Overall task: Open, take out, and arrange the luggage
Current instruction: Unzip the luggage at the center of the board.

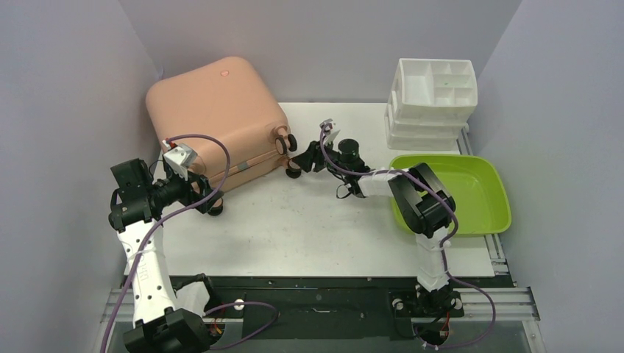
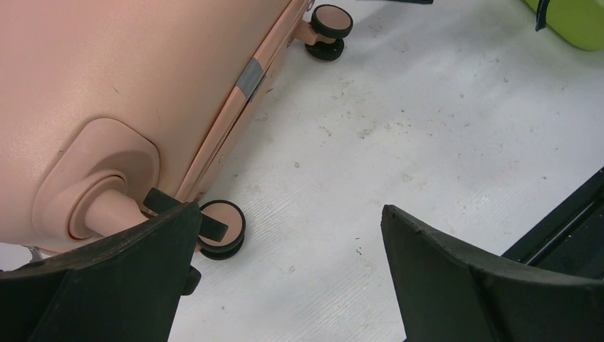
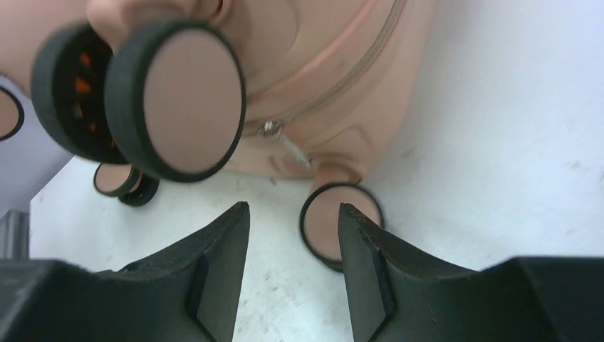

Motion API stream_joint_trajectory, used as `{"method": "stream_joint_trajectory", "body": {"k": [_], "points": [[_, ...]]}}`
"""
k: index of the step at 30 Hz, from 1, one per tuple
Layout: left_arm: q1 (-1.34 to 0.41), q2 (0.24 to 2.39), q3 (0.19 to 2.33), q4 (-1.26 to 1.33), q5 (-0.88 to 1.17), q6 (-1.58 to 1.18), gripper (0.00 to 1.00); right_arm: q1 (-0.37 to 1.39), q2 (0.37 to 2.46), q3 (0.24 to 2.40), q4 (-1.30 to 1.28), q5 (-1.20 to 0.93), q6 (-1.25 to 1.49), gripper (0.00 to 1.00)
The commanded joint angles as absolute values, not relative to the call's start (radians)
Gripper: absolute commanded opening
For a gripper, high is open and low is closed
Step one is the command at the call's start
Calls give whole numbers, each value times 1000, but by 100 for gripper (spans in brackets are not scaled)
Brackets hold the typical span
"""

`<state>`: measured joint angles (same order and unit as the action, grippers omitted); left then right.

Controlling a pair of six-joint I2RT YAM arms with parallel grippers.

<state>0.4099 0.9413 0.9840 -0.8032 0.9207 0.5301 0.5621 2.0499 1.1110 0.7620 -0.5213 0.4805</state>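
Step in hand: opening - nothing is out yet. The luggage (image 1: 213, 118) lies shut on the tabletop (image 1: 309, 235), at its far-left corner, with the wheels facing the arms.

Right tool (image 3: 293, 210) is at the luggage's wheel end, low to the tabletop. Its jaws are parted to a middling gap and hold nothing. Just beyond the tips sit a wheel (image 3: 340, 224) and, above it on the seam, the zipper pull (image 3: 288, 148) - small, metal, hanging loose. The tool looks lined up on that corner but isn't touching the pull.

Left tool (image 2: 288, 214) is at the luggage's near corner, beside the near wheel (image 2: 221, 229). It is spread wide and empty, with one finger close to the shell. Can't tell if it touches.

Next move, as a judgement:
- The right tool needs to lift a bit and go forward so the tips straddle the pull.
- It then pinches the pull and drags it along the seam.
- The pull is thin and easy to miss.
- The luggage may roll on its wheels, so the left tool probably has to brace the shell.
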Motion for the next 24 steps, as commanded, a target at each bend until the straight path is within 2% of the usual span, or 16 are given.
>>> {"method": "stream_joint_trajectory", "body": {"k": [1,8,19,24], "points": [[419,929,991,-771,928,530,96,548,2050,1184,947,-481,404,45],[419,939,994,-773,936,526,96,554,2120,1281,968,-508,400,45],[424,942,1002,-818,871,552,96,594,2086,1245,874,-498,458,43],[455,916,961,-810,844,572,96,627,2079,1228,796,-468,387,42]]}}
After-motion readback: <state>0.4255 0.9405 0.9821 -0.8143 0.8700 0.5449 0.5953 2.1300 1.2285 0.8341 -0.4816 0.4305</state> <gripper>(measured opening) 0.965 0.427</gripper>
